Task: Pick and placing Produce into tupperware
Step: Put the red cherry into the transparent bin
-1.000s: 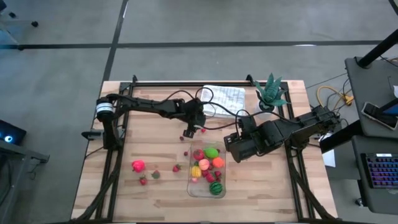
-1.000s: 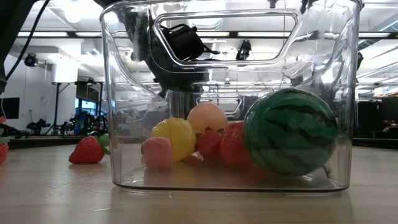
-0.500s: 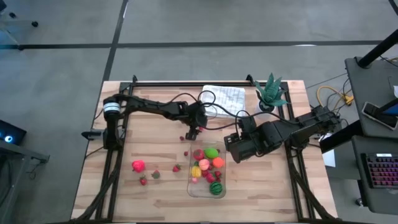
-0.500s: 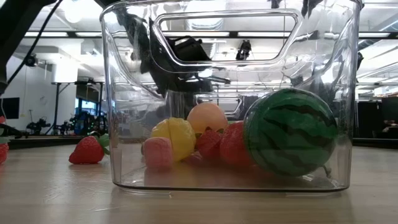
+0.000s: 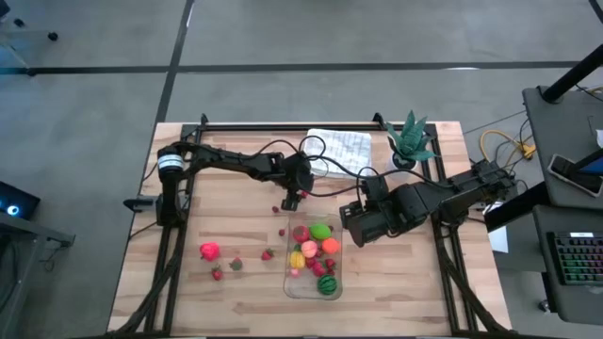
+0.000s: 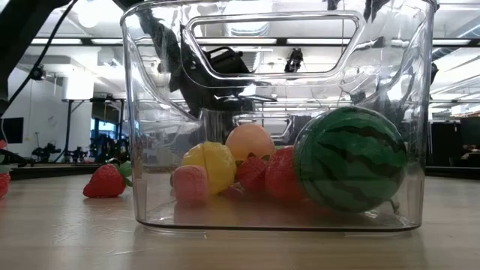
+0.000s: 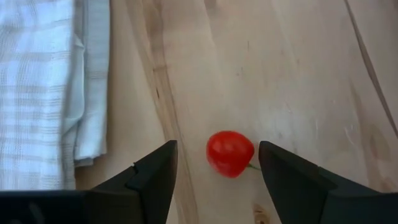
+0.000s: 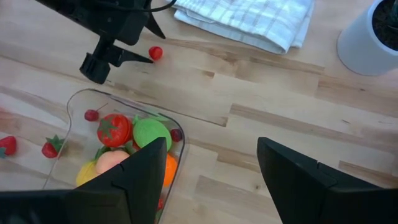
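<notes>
We see the left gripper [image 7: 214, 163] hanging over the bare wood just in front of the white folded cloth [image 5: 339, 148], its dark fingers [image 7: 155, 171] spread wide on either side of a small round red fruit [image 7: 230, 152] that lies on the wooden table [image 5: 226, 221], untouched.

The clear rectangular plastic tupperware [image 5: 315, 262] stands near the front middle of the table, already holding a striped dark-green melon [image 6: 350, 158], a yellow fruit [image 6: 212, 163], an orange one [image 6: 250, 140] and several red pieces.

A bright pink fruit [image 5: 208, 250] and small red strawberries [image 5: 268, 253] lie loose to its left.

The right gripper [image 8: 208, 168] waits beside the container's right side, fingers wide apart and empty.
</notes>
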